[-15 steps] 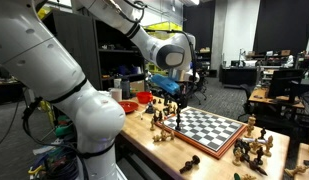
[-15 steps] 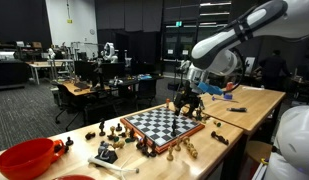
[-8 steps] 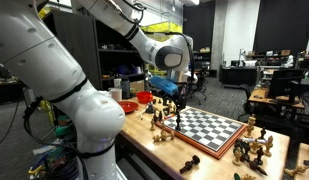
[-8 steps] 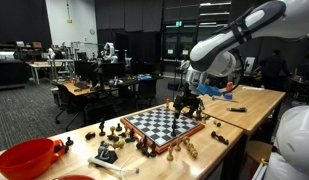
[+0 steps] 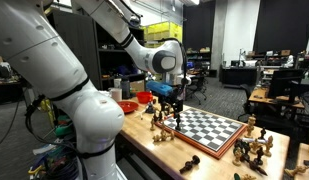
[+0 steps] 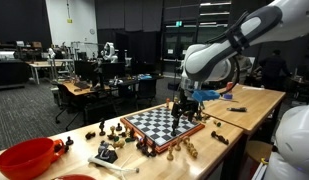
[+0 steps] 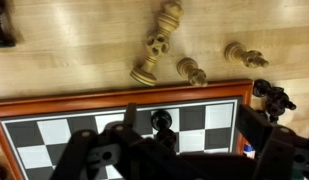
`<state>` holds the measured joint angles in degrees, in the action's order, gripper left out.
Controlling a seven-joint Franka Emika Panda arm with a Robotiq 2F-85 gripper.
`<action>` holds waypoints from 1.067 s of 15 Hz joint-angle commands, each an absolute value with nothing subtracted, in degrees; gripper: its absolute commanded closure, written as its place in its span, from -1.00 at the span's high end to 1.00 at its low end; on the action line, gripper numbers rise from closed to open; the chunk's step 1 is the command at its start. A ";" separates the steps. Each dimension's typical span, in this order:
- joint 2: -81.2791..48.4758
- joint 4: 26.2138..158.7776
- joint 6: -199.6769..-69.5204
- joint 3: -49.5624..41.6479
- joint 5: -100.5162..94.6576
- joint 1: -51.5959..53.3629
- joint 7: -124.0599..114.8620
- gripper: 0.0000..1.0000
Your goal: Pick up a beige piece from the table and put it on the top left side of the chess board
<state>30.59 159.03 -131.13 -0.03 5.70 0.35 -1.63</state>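
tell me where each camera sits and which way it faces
An exterior view sits beside the robot's white base, which fills its left, facing along the pale tan wooden table to the reddish-rimmed checked chess board.
An exterior view sits by a red bowl, base lower right, white arm overhead, facing the chess board.
Wrist view looks straight down on its rim and beige pieces; dark gripper at bottom.
All share the chess board.

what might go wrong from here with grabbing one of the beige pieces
1. The beige pieces stand or lie close together on the table. Closing on one may knock or roll the ones beside it.
2. The open gripper hangs over the chess board near its rim, right by a standing dark piece. Coming down here could tip it.
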 commanded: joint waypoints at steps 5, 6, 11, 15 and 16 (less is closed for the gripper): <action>25.36 158.97 -134.44 4.55 0.04 -0.87 -9.37 1.00; 24.61 158.98 -134.68 4.85 -0.49 -0.89 -10.16 1.00; 20.79 158.98 -136.38 5.57 -2.51 -0.79 -12.63 1.00; 18.80 158.96 -136.88 5.68 -2.31 -0.13 -12.83 0.36; 18.53 158.95 -136.91 5.75 -2.24 0.00 -12.85 0.23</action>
